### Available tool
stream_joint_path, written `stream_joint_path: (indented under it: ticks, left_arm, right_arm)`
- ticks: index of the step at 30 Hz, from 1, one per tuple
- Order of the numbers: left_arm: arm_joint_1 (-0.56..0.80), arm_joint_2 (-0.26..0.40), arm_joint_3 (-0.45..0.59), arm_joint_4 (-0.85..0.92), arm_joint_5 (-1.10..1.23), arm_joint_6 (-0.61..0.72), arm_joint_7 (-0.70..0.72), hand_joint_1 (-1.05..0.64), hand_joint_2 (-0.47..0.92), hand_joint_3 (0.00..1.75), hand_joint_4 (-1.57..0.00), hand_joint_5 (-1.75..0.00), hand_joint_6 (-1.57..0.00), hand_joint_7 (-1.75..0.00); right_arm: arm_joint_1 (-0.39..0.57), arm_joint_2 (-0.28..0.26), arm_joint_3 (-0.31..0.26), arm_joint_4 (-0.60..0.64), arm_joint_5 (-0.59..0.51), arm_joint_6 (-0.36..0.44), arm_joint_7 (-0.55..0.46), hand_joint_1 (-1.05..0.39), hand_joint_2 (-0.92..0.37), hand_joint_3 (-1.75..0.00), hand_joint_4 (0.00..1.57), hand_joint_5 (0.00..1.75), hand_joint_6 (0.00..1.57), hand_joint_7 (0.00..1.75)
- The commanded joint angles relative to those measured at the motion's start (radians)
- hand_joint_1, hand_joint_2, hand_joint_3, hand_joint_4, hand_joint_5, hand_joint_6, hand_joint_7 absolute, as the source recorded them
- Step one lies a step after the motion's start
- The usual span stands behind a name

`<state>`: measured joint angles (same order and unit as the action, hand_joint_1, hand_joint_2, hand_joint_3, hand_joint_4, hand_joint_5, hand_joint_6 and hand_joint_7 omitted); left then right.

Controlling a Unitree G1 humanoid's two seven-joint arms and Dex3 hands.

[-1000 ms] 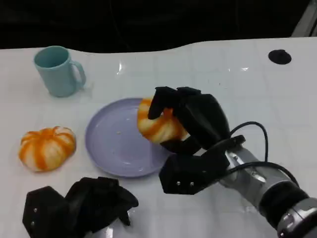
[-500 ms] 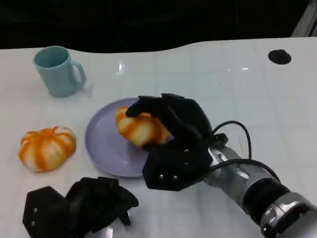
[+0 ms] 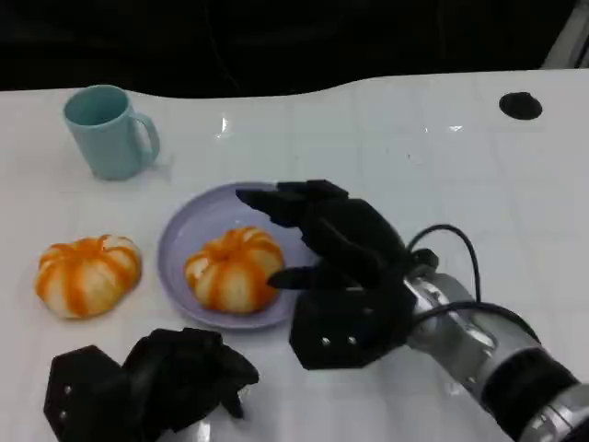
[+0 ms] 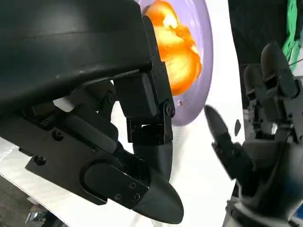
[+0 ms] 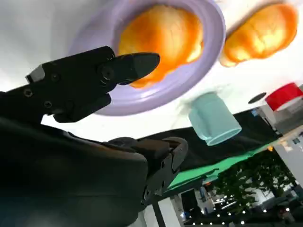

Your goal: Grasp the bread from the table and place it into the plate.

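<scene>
Orange-striped bread (image 3: 234, 268) sits on the lilac plate (image 3: 189, 230), toward its near edge, and the right hand (image 3: 336, 253) hangs just beside it with fingers spread and nothing in them; from where I stand I cannot tell whether a fingertip touches the crust. That closeness is the risk as I judge it: if the hand pulls away low or sideways, a finger could catch the loaf and roll it off the near rim, or drag the light plate along the white table (image 3: 414, 147). A second, similar bread (image 3: 87, 273) lies on the table left of the plate. The left hand (image 3: 152, 382) rests curled at the near edge, holding nothing, and a careless lift could clip the plate. The teal mug (image 3: 109, 131) stands well apart
</scene>
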<state>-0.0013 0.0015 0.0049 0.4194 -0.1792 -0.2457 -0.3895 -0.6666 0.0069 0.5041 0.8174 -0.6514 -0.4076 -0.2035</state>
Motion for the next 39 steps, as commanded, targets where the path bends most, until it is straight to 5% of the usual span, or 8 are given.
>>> stream_joint_path:
  ticks: [1, 12, 24, 29, 31, 34, 39]
  left_arm:
    - [0.01, 0.009, 0.003, 0.02, 0.003, 0.001, -0.001, -1.05, 0.79, 0.0, -0.94, -1.5, -1.48, -0.42]
    - [0.004, 0.013, 0.006, 0.032, 0.0, -0.002, -0.005, -1.02, 0.79, 0.0, -0.92, -1.49, -1.49, -0.4]
    - [0.015, 0.009, 0.003, 0.012, 0.0, 0.003, 0.001, -1.04, 0.8, 0.01, -0.91, -1.5, -1.49, -0.41]
    - [0.015, 0.008, 0.0, 0.006, 0.002, 0.009, 0.003, -1.04, 0.79, 0.0, -0.91, -1.5, -1.49, -0.41]
    - [0.017, 0.007, -0.002, -0.003, 0.006, 0.015, 0.009, -1.04, 0.79, 0.0, -0.91, -1.49, -1.49, -0.41]
    - [0.02, 0.006, -0.003, -0.01, 0.008, 0.017, 0.011, -1.04, 0.8, 0.01, -0.91, -1.49, -1.5, -0.41]
    - [0.023, 0.008, -0.003, -0.012, 0.007, 0.008, 0.005, -1.03, 0.81, 0.01, -0.9, -1.49, -1.49, -0.41]
  right_arm:
    - [0.097, -0.08, -0.019, -0.168, 0.028, 0.0, 0.064, -0.49, -0.92, -0.05, 0.0, 0.22, 0.2, 0.0]
    - [0.289, -0.212, -0.081, -0.45, 0.055, -0.054, 0.088, -0.46, -0.92, -0.08, 0.05, 0.36, 0.27, 0.03]
    - [0.422, -0.25, -0.188, -0.438, 0.09, -0.31, -0.098, -0.26, -0.92, -0.06, 0.47, 0.62, 0.67, 0.17]
    - [0.457, -0.278, -0.226, -0.438, 0.073, -0.377, -0.147, -0.25, -0.9, -0.09, 0.61, 0.9, 0.81, 0.25]
    - [0.483, -0.291, -0.245, -0.447, 0.088, -0.389, -0.142, -0.26, -0.85, -0.2, 0.65, 1.12, 0.84, 0.45]
    - [0.507, -0.315, -0.267, -0.433, 0.101, -0.432, -0.143, -0.25, -0.55, -0.8, 0.72, 1.27, 0.82, 0.74]
    - [0.555, -0.338, -0.298, -0.42, 0.122, -0.468, -0.128, -0.25, -0.48, -1.03, 0.78, 1.39, 0.86, 0.89]
